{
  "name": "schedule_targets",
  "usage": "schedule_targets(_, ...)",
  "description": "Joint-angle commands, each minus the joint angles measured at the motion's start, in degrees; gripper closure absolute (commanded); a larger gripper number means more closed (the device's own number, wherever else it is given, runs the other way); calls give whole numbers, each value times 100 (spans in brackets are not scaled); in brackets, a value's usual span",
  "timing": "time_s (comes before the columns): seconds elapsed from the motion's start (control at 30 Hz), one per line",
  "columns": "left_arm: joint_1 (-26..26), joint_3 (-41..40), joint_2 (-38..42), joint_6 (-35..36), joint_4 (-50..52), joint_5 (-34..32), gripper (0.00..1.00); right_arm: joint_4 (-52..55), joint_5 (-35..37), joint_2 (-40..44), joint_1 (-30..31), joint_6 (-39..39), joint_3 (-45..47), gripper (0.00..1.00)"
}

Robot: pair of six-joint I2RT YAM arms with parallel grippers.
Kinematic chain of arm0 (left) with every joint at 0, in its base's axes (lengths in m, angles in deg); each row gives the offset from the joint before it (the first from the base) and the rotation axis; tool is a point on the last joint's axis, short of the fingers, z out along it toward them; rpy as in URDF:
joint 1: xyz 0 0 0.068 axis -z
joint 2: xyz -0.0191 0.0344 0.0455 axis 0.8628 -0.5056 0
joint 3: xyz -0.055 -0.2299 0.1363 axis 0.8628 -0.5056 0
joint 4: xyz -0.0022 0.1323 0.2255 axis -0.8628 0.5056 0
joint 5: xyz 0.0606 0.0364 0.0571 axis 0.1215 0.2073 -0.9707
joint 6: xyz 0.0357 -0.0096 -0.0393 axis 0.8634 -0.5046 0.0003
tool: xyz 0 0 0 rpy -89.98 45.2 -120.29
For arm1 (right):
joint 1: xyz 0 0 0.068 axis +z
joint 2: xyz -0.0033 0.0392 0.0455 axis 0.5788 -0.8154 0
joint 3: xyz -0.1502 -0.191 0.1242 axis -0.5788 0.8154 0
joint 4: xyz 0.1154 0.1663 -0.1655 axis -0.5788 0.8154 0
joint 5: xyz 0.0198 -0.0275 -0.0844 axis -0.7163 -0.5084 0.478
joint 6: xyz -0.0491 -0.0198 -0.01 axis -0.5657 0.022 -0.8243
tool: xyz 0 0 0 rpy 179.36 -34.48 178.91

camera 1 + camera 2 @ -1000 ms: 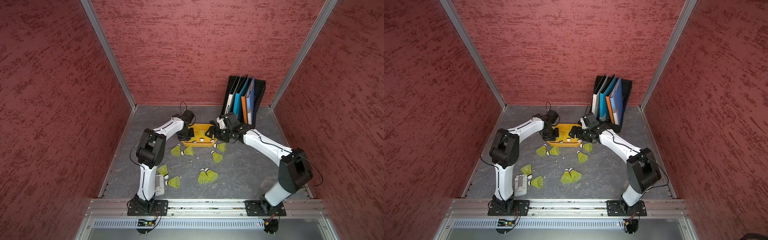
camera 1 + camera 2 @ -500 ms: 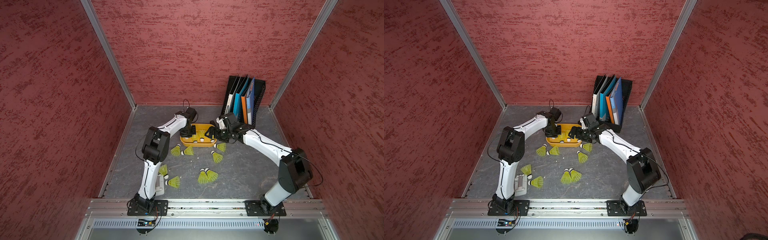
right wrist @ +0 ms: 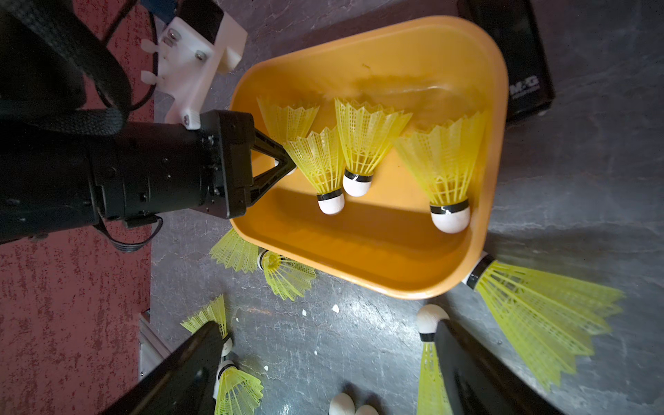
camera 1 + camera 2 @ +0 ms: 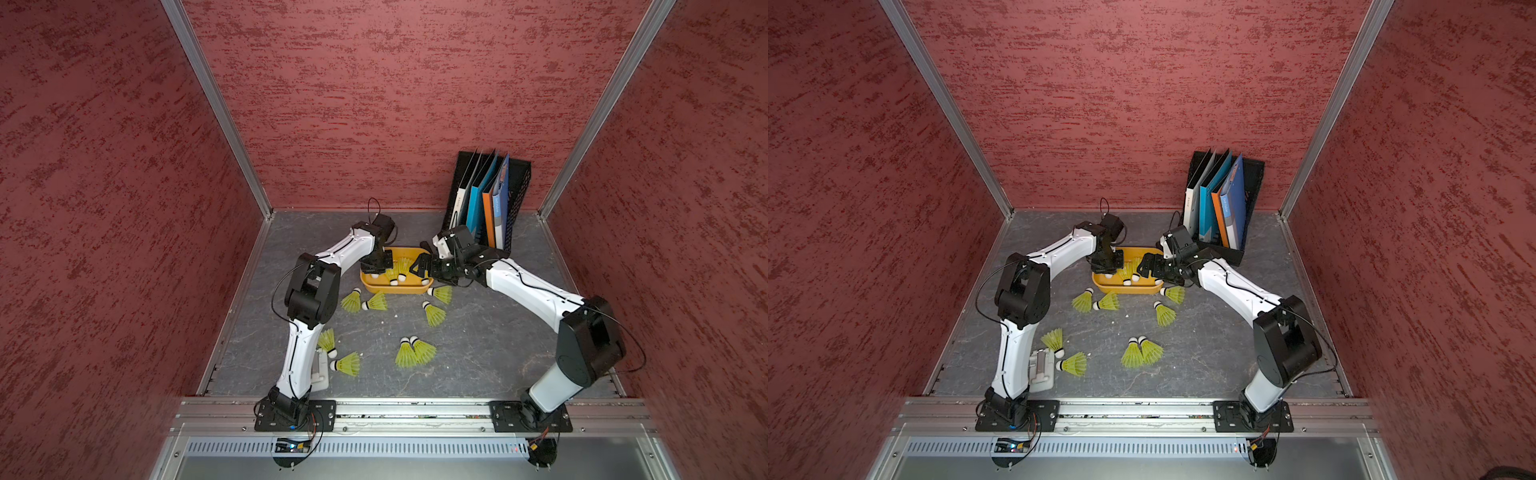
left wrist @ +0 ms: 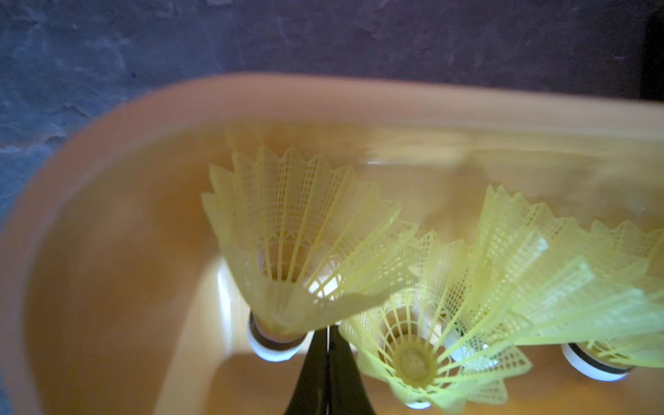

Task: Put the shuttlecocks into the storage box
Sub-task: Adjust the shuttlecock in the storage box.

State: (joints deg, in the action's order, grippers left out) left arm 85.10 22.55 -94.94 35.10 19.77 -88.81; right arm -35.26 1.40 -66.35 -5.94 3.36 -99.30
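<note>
The orange-yellow storage box (image 4: 395, 289) (image 4: 1125, 289) (image 3: 377, 284) sits mid-table. Several yellow-green shuttlecocks lie in it (image 3: 363, 136) (image 5: 301, 222). Several more lie on the grey floor in front (image 4: 376, 302) (image 4: 1133, 353). My left gripper (image 4: 376, 271) (image 4: 1106, 270) (image 5: 328, 325) is shut inside the box's left end. Its tips touch a shuttlecock's skirt beside the white tip (image 5: 273, 350), and I cannot tell if they pinch it. My right gripper (image 4: 419, 267) (image 4: 1148, 266) (image 3: 327, 325) hangs open at the box's right end, with floor shuttlecocks in view between its fingers. A floor shuttlecock (image 3: 427, 363) sits by one finger.
A black mesh file rack with coloured folders (image 4: 490, 195) (image 4: 1223, 199) stands at the back right, just behind my right wrist. A small grey-white object (image 4: 1042, 368) lies by my left arm's base. Red walls close in three sides, and a metal rail (image 4: 415, 409) runs along the front.
My left arm's elbow has swung a little to the right while its shut gripper has edged further into the box. The right arm has stayed still and open.
</note>
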Motion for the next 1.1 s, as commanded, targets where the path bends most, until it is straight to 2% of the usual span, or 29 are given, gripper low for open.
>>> schedule_targets(0.0, 45, -170, 271, -79, -59, -42, 92, 21, 157, 35, 24, -81, -136, 5)
schedule_targets(0.1, 82, -356, 455, -157, -129, -39, 80, 39, 210, 85, 23, -99, -80, 5)
schedule_targets(0.2, 122, -494, 616, -202, -176, -65, 73, 68, 270, 145, 21, -125, -34, 4)
schedule_targets(0.53, 156, -735, 1200, -450, -367, 96, 63, 176, 436, 368, 60, -235, 113, 6)
schedule_targets(0.63, 159, -895, 1467, -591, -452, 163, 57, 291, 563, 498, 130, -351, 160, 8)
schedule_targets(0.93, 72, -2144, 2992, -916, -1085, 361, 25, 699, 1203, 882, 856, -967, 430, 11)
schedule_targets(1.07, -4, -2910, 3775, -1019, -1246, 545, 17, 676, 1462, 990, 1378, -1192, 548, 10)
